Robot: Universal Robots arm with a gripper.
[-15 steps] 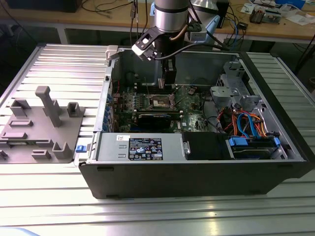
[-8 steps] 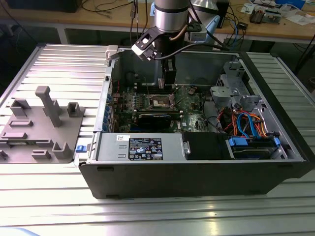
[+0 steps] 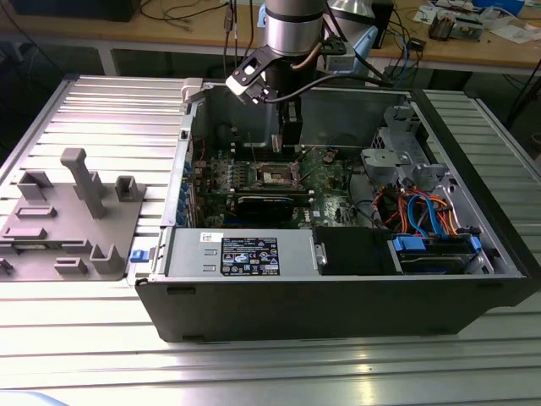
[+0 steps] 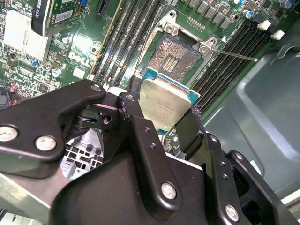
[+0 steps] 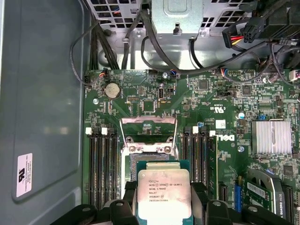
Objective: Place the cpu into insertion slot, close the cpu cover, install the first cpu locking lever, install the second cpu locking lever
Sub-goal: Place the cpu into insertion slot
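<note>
We see a ribbed metal tabletop [image 3: 76, 101] carrying an open computer case [image 3: 338, 304], with the arm [image 3: 294, 30] reaching down into it over the green circuit board [image 5: 206, 101]. The fingers [image 4: 189, 133] are closed on two opposite edges of the cpu [image 5: 164, 190], which sits between them with its silver top facing up toward the wrist. Just beyond the fingers lies the insertion slot [image 4: 176, 58], its dark pin field bare. Memory slots [image 5: 103, 164] flank it on both sides. The cpu cover [image 5: 149, 127] stands raised open on the side of the slot farthest from the fingers. The chip appears to hang over the slot's near edge without touching it, though we cannot be sure of the gap.
</note>
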